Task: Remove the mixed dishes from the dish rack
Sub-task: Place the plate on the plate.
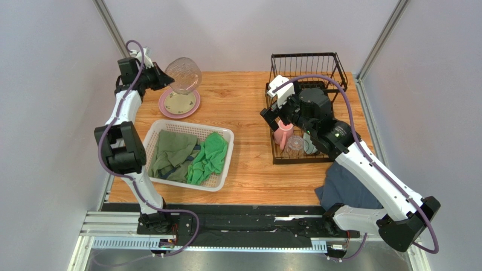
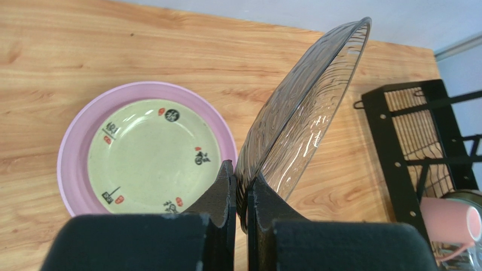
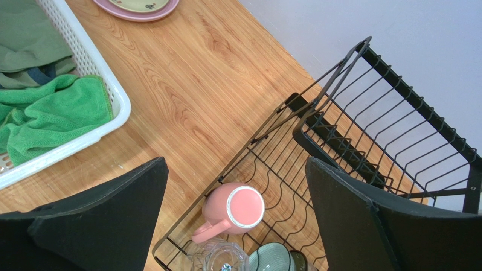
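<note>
over wood table [image 2: 113,45], l hand [image 2: 242,178] pinches ribbed glassy grey plate [image 2: 305,107].

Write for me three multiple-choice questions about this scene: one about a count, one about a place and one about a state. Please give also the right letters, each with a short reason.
1. How many plates lie stacked on the table?
A. One
B. Two
C. Four

2. Where is the pink mug?
A. On the bare table
B. In the lower tray of the dish rack
C. On the upper shelf

3. In what state is the right gripper?
A. Open, above the pink mug
B. Shut on the pink mug
C. Shut on nothing

Answers:
1 B: the cream plate lies on the pink plate.
2 B: the right wrist view shows it on the tray's wires.
3 A: the jaws stand wide apart with nothing between them.
</note>
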`<control>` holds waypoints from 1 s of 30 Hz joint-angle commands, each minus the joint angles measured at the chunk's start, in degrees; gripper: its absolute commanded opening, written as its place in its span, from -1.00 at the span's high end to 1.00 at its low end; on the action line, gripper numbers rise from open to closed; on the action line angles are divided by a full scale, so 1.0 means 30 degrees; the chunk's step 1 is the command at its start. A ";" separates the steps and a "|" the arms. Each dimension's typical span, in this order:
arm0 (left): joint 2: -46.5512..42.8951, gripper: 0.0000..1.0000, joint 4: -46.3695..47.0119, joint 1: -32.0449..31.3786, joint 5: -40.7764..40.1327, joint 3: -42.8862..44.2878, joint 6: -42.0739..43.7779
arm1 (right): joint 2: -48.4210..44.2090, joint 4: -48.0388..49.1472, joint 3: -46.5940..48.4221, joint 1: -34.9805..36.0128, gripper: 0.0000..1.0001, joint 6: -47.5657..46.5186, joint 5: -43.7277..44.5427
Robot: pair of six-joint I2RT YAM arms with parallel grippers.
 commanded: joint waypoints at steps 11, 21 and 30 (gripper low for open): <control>0.5509 1.00 -0.2679 0.0991 -0.0444 0.4127 -0.1534 | -0.0962 0.0829 -0.0832 -0.0360 -0.99 -0.0746 0.1540; 0.6977 1.00 -0.3061 0.1197 -0.0444 0.4069 -0.1799 | -0.1108 0.0947 -0.1330 -0.0595 -0.99 -0.0775 0.1628; 0.7181 0.88 -0.3208 0.1401 -0.0474 0.4069 -0.1886 | -0.1430 0.1035 -0.1711 -0.0624 -0.99 -0.0746 0.1657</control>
